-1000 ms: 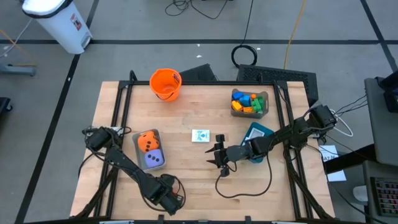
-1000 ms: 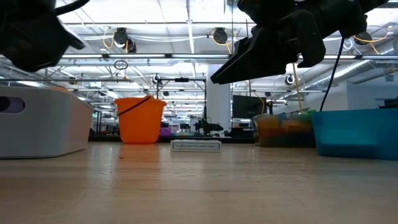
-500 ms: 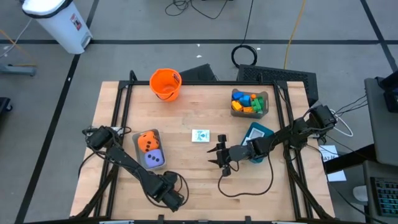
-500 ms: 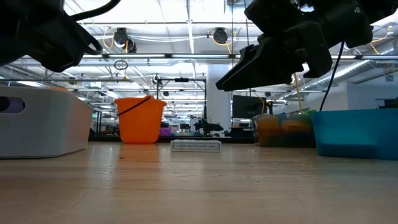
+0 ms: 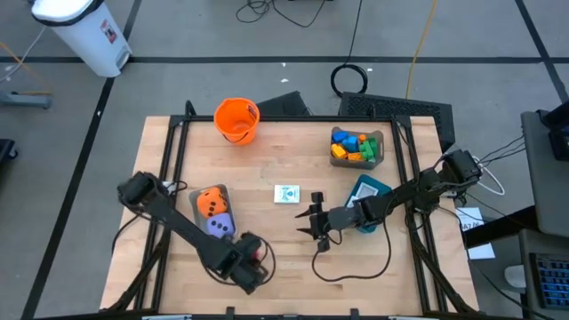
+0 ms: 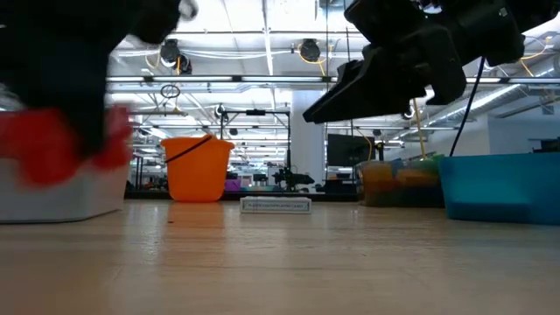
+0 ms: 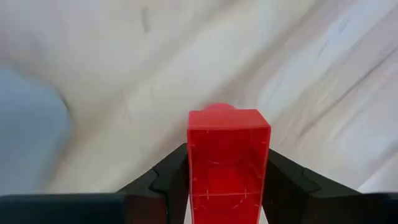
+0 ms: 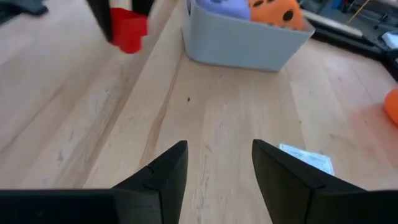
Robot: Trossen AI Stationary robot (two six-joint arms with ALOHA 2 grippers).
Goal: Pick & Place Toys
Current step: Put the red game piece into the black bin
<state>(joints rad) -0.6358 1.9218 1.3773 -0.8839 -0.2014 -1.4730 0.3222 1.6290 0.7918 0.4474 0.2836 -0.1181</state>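
Left wrist view: the left tool (image 7: 228, 186) is clamping a red block (image 7: 228, 162) by its two sides above the wooden worktop (image 7: 323, 68), the block's long axis running straight out from the wrist, one stud showing at its far end. In the high view it is hanging near the worktop's front edge, just beside the grey bin (image 5: 197, 222). The right tool (image 8: 219, 165), fingers parted and empty, is hovering mid-worktop near a white picture card (image 5: 286, 194).

Both arms are dark, slim and jointed, with black cables looping off them. The left end effector (image 7: 227, 186) and the right end effector (image 8: 216, 171) each carry two matte black, wedge-shaped fingers.
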